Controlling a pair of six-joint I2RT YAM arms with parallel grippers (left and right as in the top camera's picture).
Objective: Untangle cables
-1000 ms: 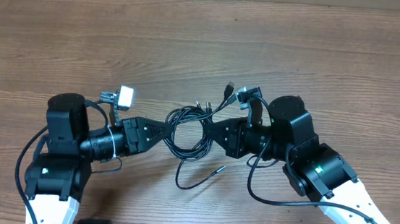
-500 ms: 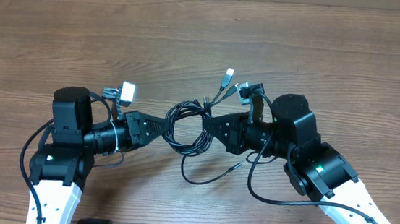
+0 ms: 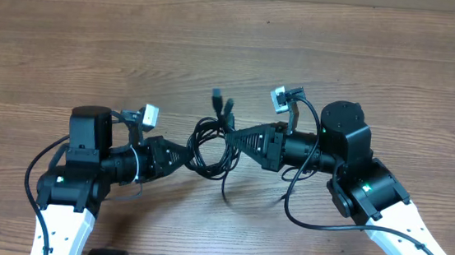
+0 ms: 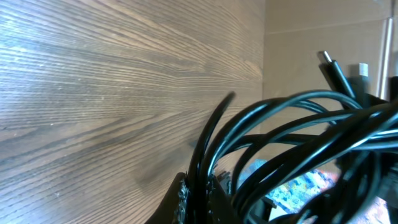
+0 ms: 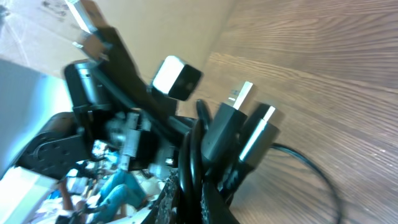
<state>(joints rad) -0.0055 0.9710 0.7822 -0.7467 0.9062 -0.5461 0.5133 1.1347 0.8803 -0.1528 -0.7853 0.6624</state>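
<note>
Between the two arms, the left jaws are pressed together on the left side of a tangle of thin black flexible cables (image 3: 209,146), and the right jaws are pinched shut on its right side. In the left wrist view several glossy loops (image 4: 280,134) are seen fanning out from the pinch point at the bottom of the picture. In the right wrist view the cords are gripped low, with two black metal-tipped plugs (image 5: 239,124) standing just above the pinch. From overhead, the coil is seen stretched between the two grips. The plugs (image 3: 217,100) are pointed toward the far edge, and one loose end (image 3: 226,193) is trailed toward the near edge. The coil is lifted clear of the brown wood-grain tabletop (image 3: 135,45). Further out, the black-and-white left arm (image 3: 84,156) and right arm (image 3: 349,159) are angled inward toward each other.

The step in hand is judged to be a two-sided pull meant to open the knot, and the loops are not yet separated. A slow spreading of the grips is called for next, and then a regrip on a single cord, so that one plug end can be drawn out through the loops.
</note>
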